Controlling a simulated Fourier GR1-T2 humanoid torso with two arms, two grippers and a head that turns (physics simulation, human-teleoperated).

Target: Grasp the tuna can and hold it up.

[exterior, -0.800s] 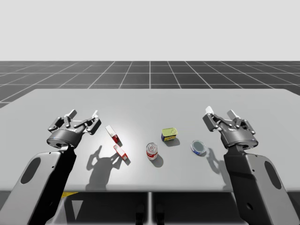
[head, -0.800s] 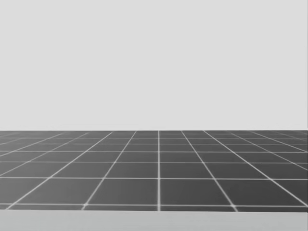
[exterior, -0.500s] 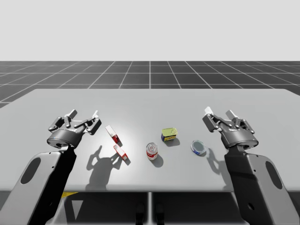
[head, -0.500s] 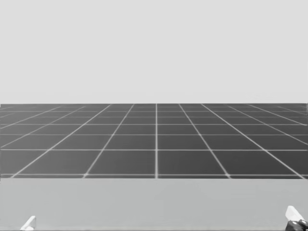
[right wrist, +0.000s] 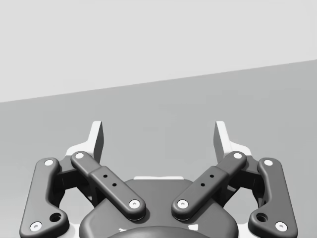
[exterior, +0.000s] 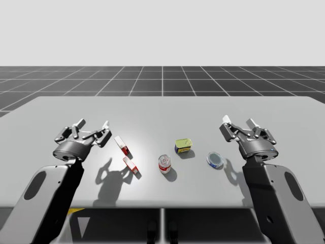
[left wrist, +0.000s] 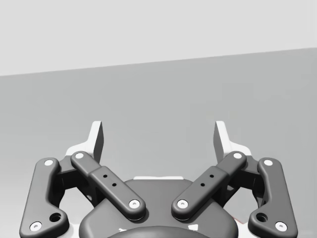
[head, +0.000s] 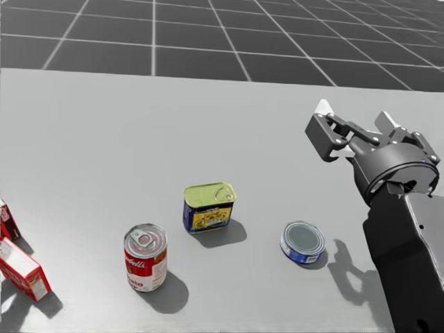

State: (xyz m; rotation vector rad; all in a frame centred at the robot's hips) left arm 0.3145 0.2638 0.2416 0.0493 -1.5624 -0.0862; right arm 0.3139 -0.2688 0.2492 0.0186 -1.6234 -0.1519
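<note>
The flat round blue tuna can with a silvery lid (exterior: 215,160) (head: 303,242) lies lid-up on the grey table (exterior: 162,109). It is near my right gripper (exterior: 237,124) (head: 352,118) (right wrist: 158,134) but apart from it, closer to me than the fingertips and on the inner side of that arm's wrist. The right gripper's fingers stand spread wide with nothing between them. My left gripper (exterior: 91,127) (left wrist: 158,134) hovers well apart from the can, fingers likewise spread. A green-topped rectangular tin (exterior: 183,146) (head: 209,206) and a red-and-white cylindrical can (exterior: 164,164) (head: 146,257) stand further left.
</note>
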